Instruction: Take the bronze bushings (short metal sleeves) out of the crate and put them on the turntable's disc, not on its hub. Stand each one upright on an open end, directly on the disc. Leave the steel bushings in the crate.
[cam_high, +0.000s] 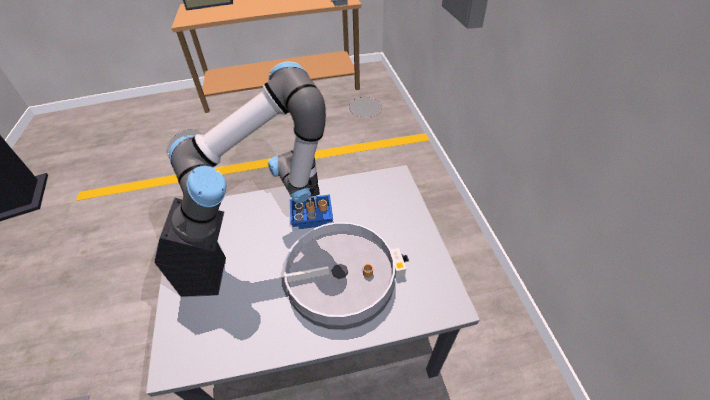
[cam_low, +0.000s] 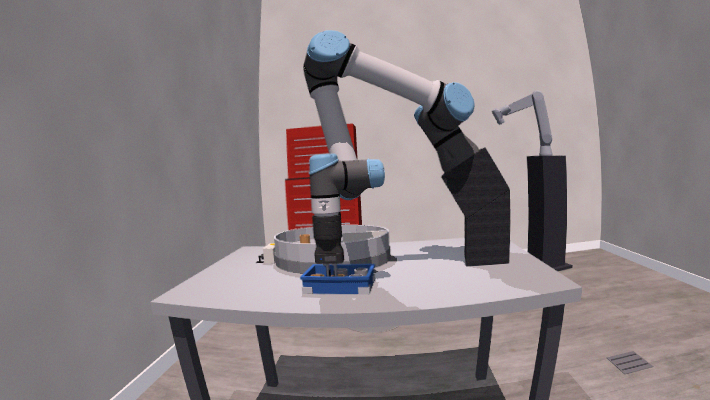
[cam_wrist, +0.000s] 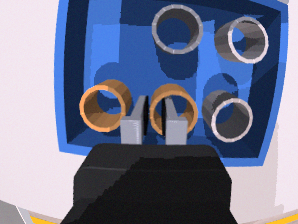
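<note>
The middle bronze bushing stands in the blue crate, its wall between the narrowly parted, unclosed fingers of the gripper, so picking is in hand and next needs, I judge, careful lowering, then closing.

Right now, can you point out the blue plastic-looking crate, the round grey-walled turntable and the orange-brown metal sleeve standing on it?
Blue crate (cam_high: 328, 217) (cam_low: 337, 286) (cam_wrist: 61, 100): top, exterior, wrist; wall.
Grey-walled turntable (cam_high: 345, 320) (cam_low: 296, 257): top, exterior; outer wall.
Orange-brown sleeve (cam_high: 368, 273) (cam_low: 304, 239): top, exterior; outer side.
</note>
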